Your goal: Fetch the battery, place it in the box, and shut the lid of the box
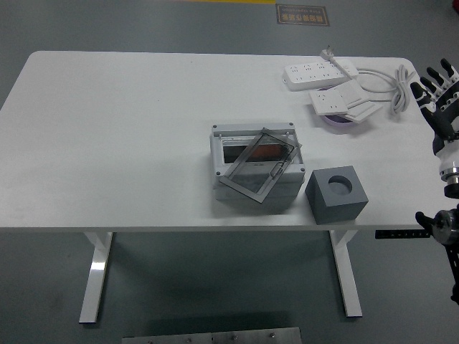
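Note:
A grey box (254,168) stands near the table's front middle. Its clear lid (257,170) lies tilted across the top, partly open, and something orange shows inside at the back. A dark grey block (336,194) with a round hole in its top sits right of the box. I see no battery clearly; the hole looks empty. My right hand (439,92) hovers beyond the table's right edge, fingers spread and holding nothing, far from the box. The left arm is out of view.
At the back right lie a white power strip (315,71) with its cable (391,89), and a second white strip (341,100) resting on a purple dish (340,122). The table edge (215,228) runs along the front.

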